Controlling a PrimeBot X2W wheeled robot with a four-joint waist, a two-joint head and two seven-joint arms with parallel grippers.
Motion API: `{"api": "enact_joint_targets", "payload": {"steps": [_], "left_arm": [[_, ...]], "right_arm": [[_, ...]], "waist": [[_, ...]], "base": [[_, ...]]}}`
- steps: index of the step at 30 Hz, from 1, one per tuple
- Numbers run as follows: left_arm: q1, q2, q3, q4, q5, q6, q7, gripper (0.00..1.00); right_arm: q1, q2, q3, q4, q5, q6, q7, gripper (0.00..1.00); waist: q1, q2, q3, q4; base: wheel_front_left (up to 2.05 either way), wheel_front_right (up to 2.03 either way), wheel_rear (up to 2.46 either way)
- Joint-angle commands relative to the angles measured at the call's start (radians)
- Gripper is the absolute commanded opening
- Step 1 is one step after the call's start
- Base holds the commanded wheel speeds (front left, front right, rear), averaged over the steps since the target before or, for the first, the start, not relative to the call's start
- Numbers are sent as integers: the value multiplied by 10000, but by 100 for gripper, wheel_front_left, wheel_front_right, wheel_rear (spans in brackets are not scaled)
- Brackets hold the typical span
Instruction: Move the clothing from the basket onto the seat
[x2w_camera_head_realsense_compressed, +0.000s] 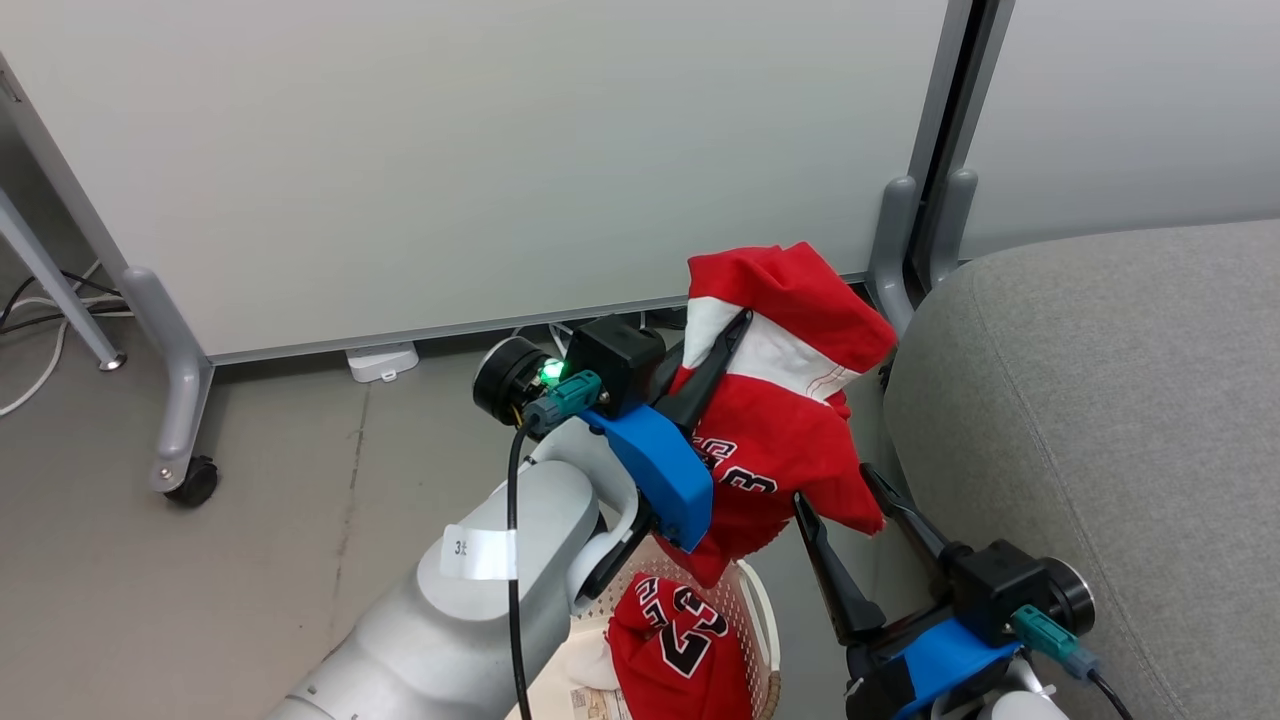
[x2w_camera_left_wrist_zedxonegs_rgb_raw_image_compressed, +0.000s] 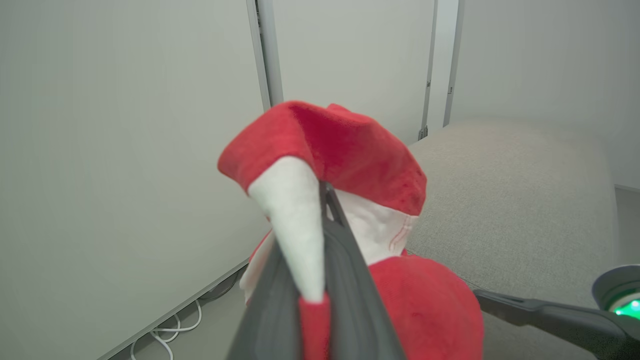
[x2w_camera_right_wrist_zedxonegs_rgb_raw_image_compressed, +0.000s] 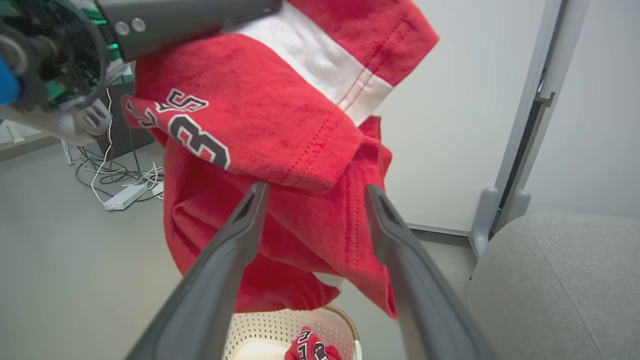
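Observation:
One red piece of clothing (x2w_camera_head_realsense_compressed: 790, 420) with a white stripe and black-and-white lettering hangs in the air, with my left gripper (x2w_camera_head_realsense_compressed: 735, 325) shut on its upper fold. In the left wrist view the fabric (x2w_camera_left_wrist_zedxonegs_rgb_raw_image_compressed: 350, 145) drapes over the closed fingertips (x2w_camera_left_wrist_zedxonegs_rgb_raw_image_compressed: 330, 200). A second red garment (x2w_camera_head_realsense_compressed: 680, 640) lies in the cream perforated basket (x2w_camera_head_realsense_compressed: 768, 620) below. Just right of the hanging cloth's lower edge my right gripper (x2w_camera_head_realsense_compressed: 835, 485) stands open, and its fingers (x2w_camera_right_wrist_zedxonegs_rgb_raw_image_compressed: 250, 210) frame the cloth (x2w_camera_right_wrist_zedxonegs_rgb_raw_image_compressed: 260, 115) without touching it. The grey seat (x2w_camera_head_realsense_compressed: 1100, 400) lies at the right.
White partition panels (x2w_camera_head_realsense_compressed: 450, 150) on grey legs with a castor (x2w_camera_head_realsense_compressed: 190, 480) stand behind. A white power strip (x2w_camera_head_realsense_compressed: 382, 362) and cables (x2w_camera_right_wrist_zedxonegs_rgb_raw_image_compressed: 115, 172) lie on the floor by the panels. Grey floor (x2w_camera_head_realsense_compressed: 250, 560) stretches to the left.

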Motion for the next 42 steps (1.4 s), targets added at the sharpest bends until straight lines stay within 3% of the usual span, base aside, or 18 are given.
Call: {"api": "enact_joint_targets", "payload": {"steps": [1, 12, 27, 42], "left_arm": [[-168, 2, -20, 10, -58, 38, -15, 0], [-336, 1, -425, 232, -410, 160, -95, 0], [-476, -1, -934, 400, -895, 221, -179, 0], [-533, 0, -1591, 273, -1447, 254, -197, 0]], "right_arm": [[144, -27, 6, -45, -13, 1, 31, 100], [-368, -26, 405, 147, 101, 1, 379, 100], [-1549, -26, 1334, 1068, -866, 1, 629, 100], [-2510, -27, 1106, 2605, -1115, 1, 139, 100]], "waist": [[0, -1, 10, -8], [0, -1, 123, -94], [0, -1, 282, -63], [0, -1, 232, 81]], "base": [[0, 0, 0], [0, 0, 0], [0, 0, 0], [0, 0, 0]]}}
